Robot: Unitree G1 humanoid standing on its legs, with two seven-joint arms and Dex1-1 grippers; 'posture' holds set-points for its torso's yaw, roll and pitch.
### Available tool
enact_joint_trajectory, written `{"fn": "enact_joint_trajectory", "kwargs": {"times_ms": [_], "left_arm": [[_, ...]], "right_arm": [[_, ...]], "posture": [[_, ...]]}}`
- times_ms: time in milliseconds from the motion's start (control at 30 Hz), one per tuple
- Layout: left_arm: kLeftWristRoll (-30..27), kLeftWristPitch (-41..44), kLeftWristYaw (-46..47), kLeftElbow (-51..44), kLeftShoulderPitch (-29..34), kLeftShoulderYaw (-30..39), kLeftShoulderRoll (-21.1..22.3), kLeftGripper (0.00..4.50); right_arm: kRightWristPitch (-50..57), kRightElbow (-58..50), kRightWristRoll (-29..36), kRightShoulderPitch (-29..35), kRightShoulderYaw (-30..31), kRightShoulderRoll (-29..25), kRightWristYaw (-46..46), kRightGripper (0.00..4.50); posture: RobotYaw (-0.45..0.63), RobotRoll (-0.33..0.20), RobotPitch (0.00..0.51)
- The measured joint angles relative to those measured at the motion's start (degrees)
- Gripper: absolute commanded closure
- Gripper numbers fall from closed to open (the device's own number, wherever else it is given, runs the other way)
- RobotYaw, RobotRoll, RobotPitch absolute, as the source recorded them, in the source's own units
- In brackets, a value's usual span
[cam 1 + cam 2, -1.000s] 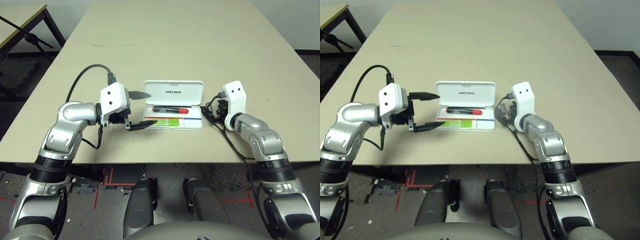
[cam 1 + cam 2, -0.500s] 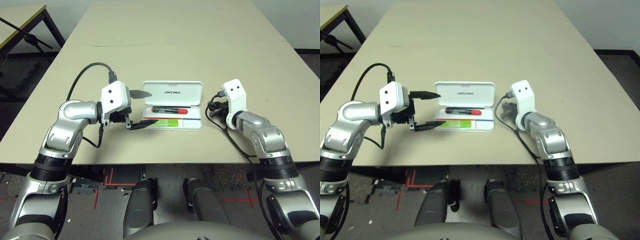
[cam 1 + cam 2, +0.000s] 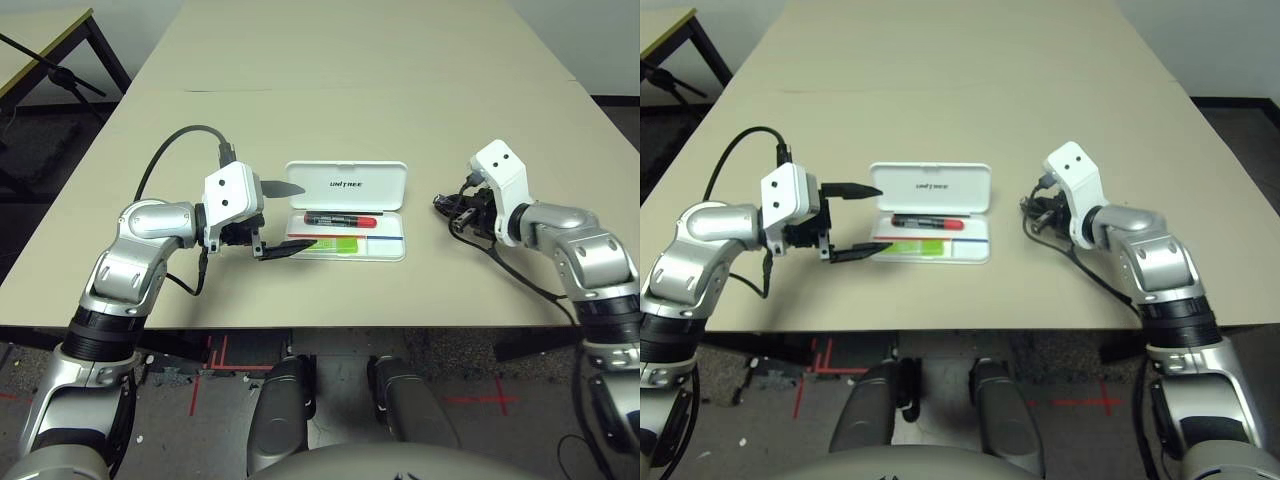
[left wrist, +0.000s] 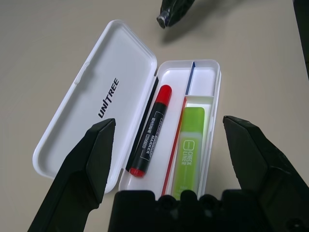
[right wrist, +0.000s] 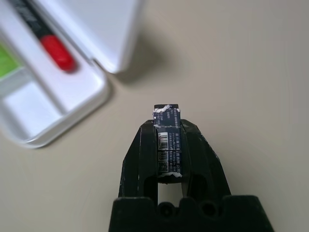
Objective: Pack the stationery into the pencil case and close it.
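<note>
You had the R gripper clamped on the small dark stubby piece, held off the table just to the right of the pencil case; the L gripper stood wide open at the case's left end, gripping nothing. The case lay open, lid flat toward the table's far side w/ the UNITREE lettering up, and the black marker w/ red cap and lime-green highlighter were already in the tray, the marker on the lid side, the highlighter in the near compartment. Main risk, as I judged it: the piece was tiny and pinched near the tips, so a tilt or a quick swing could've let it slip and skitter off across the table. Releasing too high over the tray could've bounced it out, and nudging the right rim w/ the fingers would've slid the light case, since nothing was bracing it. Free room in the tray was at its right end, past the highlighter and by the marker's cap, the side nearest your R gripper. Around the case the table was bare and wide on the far side and to the right; the near edge sat fairly close behind the tray, so a dropped piece rolling toward you could've gone over. The L gripper's lower finger was near the tray's left end, so watch it when closing the lid.
</note>
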Motion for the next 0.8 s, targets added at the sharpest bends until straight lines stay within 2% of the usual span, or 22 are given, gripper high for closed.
{"fn": "enact_joint_trajectory", "kwargs": {"times_ms": [133, 333, 567, 800], "left_arm": [[0.0, 0.0, 0.0, 0.0, 0.0, 0.0, 0.1, 0.0], [0.0, 0.0, 0.0, 0.0, 0.1, 0.0, 0.2, 0.0], [0.0, -0.1, 0.0, -0.1, 0.1, 0.0, 0.3, 0.0], [0.0, -0.1, 0.2, -0.3, 0.4, 0.0, 0.3, 0.0]], "right_arm": [[-4.4, 0.7, 1.3, -1.4, 2.6, -0.8, 9.5, 4.14], [-8.3, 1.8, 1.4, -4.5, 6.3, 0.1, 17.2, 4.14], [-13.8, 5.8, -0.7, -7.5, 11.5, 3.0, 22.0, 4.14], [-18.3, 9.5, -3.7, -8.1, 13.8, 5.5, 22.9, 4.14]], "posture": [[-0.03, 0.0, 0.151], [-0.01, 0.0, 0.149], [0.0, 0.0, 0.148], [0.01, 0.0, 0.155]]}}
